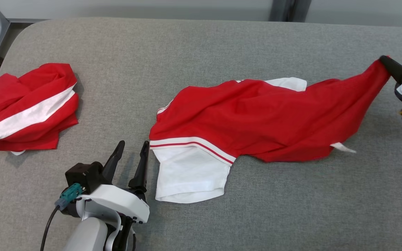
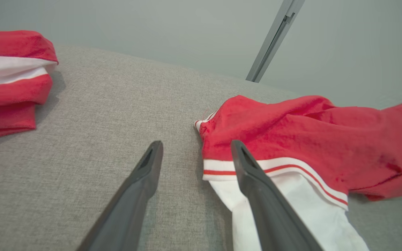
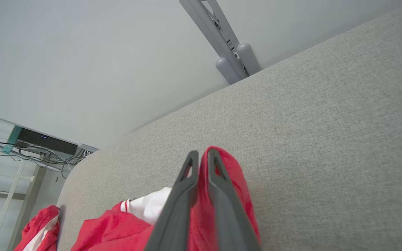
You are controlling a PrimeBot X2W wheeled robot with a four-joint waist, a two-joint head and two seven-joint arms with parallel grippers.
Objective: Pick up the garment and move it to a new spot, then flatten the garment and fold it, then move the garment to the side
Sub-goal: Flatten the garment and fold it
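Grey cloth-covered table (image 1: 201,45). A red and white garment (image 1: 267,118) lies stretched across its middle and right side, wrinkled. The white sleeve with red stripes lies flat at the near left end, and the red body runs off toward the right. The right gripper (image 1: 384,62) is at the far right with its fingers closed together, a red corner of the garment pinched between them. The cloth rises off the table to that point in a taut peak. The left gripper (image 1: 133,143) sits low at the near left, fingers spread wide and holding nothing. Its right finger is just beside the striped sleeve edge; cannot tell whether it touches. A second red and white garment (image 1: 26,108) is bunched in a heap at the table's far left, well apart from the first.
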